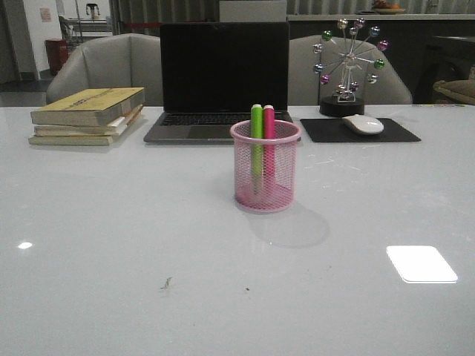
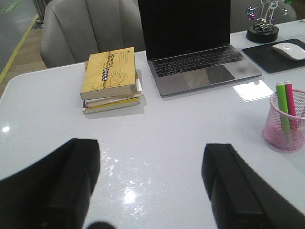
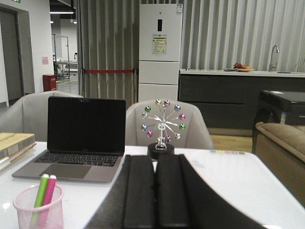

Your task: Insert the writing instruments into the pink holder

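The pink holder (image 1: pixel 264 166) stands upright in the middle of the white table, in front of the laptop. A lime green marker (image 1: pixel 257 137) and a bright pink marker (image 1: pixel 269 137) stand side by side inside it, tops above the rim. The left wrist view shows the pink holder (image 2: pixel 286 125) with both markers off to one side of my left gripper (image 2: pixel 150 164), which is open over bare table with nothing between its fingers. My right gripper (image 3: pixel 155 164) is shut on nothing, with the pink holder (image 3: pixel 39 210) beside it. Neither gripper shows in the front view.
A laptop (image 1: pixel 223 78) stands open behind the holder. A stack of books (image 1: pixel 87 115) lies at the back left. A white mouse (image 1: pixel 363 124) rests on a black pad, with a ferris-wheel ornament (image 1: pixel 345 70) behind it. Grey chairs stand beyond the table.
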Controlling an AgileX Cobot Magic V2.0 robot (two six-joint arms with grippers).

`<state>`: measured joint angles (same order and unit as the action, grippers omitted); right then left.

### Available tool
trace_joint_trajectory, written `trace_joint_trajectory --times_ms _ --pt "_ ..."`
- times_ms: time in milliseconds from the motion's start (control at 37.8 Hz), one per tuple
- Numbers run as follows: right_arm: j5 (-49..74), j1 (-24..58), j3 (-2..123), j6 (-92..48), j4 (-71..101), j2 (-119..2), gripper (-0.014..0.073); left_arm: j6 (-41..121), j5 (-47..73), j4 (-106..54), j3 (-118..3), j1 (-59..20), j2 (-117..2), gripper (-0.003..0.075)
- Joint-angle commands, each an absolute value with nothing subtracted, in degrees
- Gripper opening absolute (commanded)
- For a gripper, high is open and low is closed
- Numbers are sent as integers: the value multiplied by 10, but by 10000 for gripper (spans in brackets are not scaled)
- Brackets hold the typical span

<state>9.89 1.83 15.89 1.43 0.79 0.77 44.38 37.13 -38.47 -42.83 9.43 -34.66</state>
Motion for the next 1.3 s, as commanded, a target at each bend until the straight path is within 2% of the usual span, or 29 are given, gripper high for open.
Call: trace_joint_trajectory --times_ms 0,424,636,1271 --pt "6 15 139 11 17 16 21 438 335 -408 -444 96 -347 510" --pt "-30 15 -18 11 17 16 21 438 336 -408 -444 96 -347 510" --pt "9 15 -18 11 17 16 21 438 336 -408 -444 96 -347 510" --pt "10 15 -18 11 17 16 21 438 336 -408 -444 96 -347 510"
